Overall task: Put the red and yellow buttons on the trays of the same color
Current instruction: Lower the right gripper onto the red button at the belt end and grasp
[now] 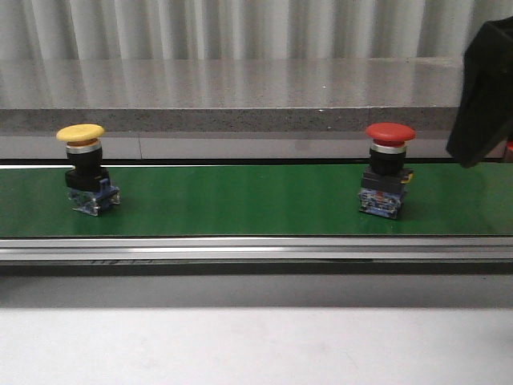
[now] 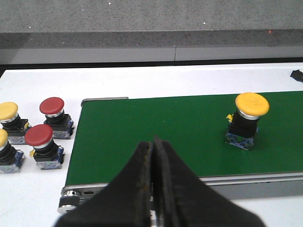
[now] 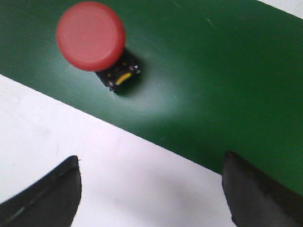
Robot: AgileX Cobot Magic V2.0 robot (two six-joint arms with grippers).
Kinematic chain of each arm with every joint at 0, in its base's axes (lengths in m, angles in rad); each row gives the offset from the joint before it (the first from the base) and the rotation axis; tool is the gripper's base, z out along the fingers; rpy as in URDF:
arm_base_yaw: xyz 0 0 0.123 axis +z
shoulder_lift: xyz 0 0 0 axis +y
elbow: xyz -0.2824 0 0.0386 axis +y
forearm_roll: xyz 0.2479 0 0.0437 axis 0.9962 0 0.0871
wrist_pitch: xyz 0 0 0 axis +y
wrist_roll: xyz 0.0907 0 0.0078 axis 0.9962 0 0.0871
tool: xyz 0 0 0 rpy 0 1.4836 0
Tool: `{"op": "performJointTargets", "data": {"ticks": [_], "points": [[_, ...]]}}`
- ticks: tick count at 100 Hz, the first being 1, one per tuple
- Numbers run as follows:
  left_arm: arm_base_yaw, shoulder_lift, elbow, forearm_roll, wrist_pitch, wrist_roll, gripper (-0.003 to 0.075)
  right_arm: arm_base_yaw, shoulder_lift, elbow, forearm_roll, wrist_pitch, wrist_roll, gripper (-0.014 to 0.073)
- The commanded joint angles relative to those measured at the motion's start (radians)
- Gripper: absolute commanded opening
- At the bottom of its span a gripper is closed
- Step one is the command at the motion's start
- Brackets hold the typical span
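On the green conveyor belt (image 1: 240, 200) two mushroom-head push buttons stand upright and well apart: the yellow button (image 1: 82, 164) toward the left end, the red button (image 1: 388, 167) toward the right. The right gripper (image 3: 151, 189) hangs above the belt's edge near the red button — its fingers spread wide, nothing between them. The left gripper (image 2: 154, 184) has its fingers pressed together and holds nothing. Past the belt's end, on the white table (image 2: 142, 78), sits a cluster of spare buttons (image 2: 33, 135) — two red, two yellow. No trays show in any view.
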Motion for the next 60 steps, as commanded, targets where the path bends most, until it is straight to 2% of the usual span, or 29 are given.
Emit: {"op": "performJointTargets", "data": {"ticks": [1, 30, 37, 44, 60], "points": [[-0.009, 0.004, -0.029, -0.010, -0.078, 0.004, -0.0020, 0.019, 0.015, -0.060, 0.008, -0.071, -0.012, 0.0604], [-0.009, 0.004, -0.029, -0.010, -0.076, 0.004, -0.0020, 0.023, 0.157, -0.155, 0.006, -0.143, -0.012, 0.0602], [-0.009, 0.004, -0.029, -0.010, -0.074, 0.004, -0.0020, 0.023, 0.193, -0.170, -0.004, -0.147, -0.012, 0.0580], [-0.009, 0.004, -0.029, -0.010, -0.072, 0.004, -0.0020, 0.023, 0.223, -0.180, -0.009, -0.139, -0.012, 0.0500], [-0.009, 0.004, -0.029, -0.010, -0.070, 0.004, -0.0020, 0.020, 0.234, -0.192, -0.010, -0.102, -0.012, 0.0185]]}}
